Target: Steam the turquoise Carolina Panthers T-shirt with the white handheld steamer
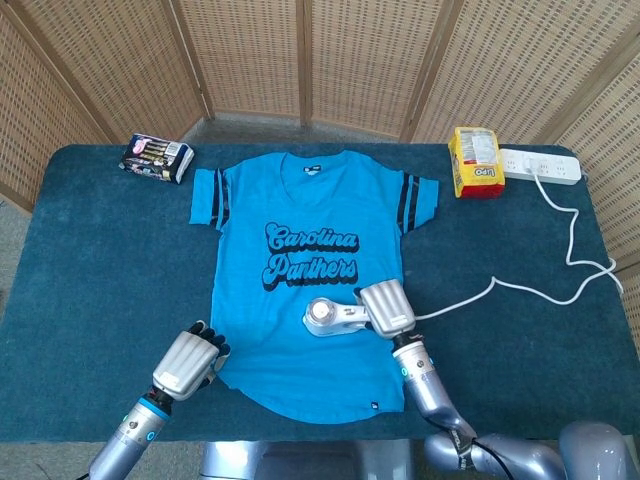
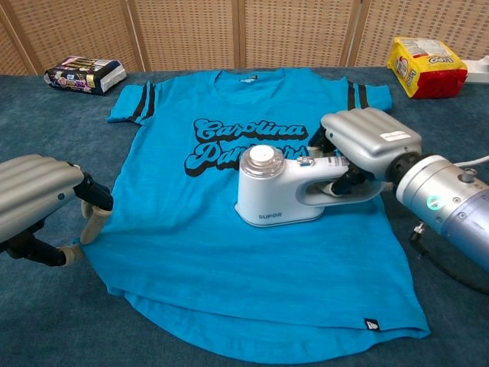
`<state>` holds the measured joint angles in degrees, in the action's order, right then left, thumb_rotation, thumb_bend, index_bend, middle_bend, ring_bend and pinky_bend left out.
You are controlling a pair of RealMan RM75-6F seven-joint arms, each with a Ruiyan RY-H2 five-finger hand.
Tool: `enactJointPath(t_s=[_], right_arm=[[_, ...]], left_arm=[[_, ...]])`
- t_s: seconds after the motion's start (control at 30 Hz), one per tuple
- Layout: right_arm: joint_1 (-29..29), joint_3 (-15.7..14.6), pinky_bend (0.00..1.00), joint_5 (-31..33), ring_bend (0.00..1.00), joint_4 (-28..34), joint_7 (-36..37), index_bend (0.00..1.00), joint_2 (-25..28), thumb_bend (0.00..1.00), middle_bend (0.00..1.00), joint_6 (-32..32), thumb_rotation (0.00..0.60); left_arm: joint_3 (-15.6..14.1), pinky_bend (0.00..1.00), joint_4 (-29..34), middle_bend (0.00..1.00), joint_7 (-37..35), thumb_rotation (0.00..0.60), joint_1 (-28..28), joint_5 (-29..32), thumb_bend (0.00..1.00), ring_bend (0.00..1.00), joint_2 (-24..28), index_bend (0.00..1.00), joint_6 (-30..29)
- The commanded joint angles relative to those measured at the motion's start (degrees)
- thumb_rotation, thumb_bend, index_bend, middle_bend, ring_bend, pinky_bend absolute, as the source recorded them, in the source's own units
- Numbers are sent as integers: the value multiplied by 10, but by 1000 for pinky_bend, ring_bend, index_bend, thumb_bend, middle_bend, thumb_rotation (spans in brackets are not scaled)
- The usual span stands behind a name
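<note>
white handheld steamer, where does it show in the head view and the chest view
Head view: the white handheld steamer sits low and centre, just below the black lettering on the turquoise T-shirt, gripped by the right hand.
Chest view: the steamer is at centre, covering the end of the lettering, with the right hand on its handle.
Shared landmark: the yellow snack packet, upper right in both.
</note>
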<state>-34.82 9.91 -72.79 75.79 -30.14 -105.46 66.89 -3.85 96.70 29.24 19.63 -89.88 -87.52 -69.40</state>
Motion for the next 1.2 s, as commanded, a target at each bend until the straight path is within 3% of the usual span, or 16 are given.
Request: enactJointPath(t_s=[0.03, 0.33, 0.83, 1.2], right_arm=[[-4, 1, 709, 4, 823, 2, -8, 766, -9, 364, 773, -6, 600], [-7, -1, 709, 11, 822, 5, -24, 766, -17, 364, 773, -11, 600], [33, -25, 709, 8, 823, 70, -32, 766, 58, 364, 773, 17, 600], [39, -40, 706, 4, 823, 84, -35, 766, 58, 364, 773, 9, 600]], left_arm=[[-1, 336, 0, 559, -1, 552, -1, 0, 372, 473, 1, 691, -1], [-2, 336, 2, 558, -1, 553, -2, -2, 373, 472, 3, 692, -3], [-3, 336, 1, 559, 2, 552, -1, -4, 373, 472, 2, 691, 0], [-5, 336, 1, 559, 3, 551, -2, -4, 373, 472, 1, 691, 2]])
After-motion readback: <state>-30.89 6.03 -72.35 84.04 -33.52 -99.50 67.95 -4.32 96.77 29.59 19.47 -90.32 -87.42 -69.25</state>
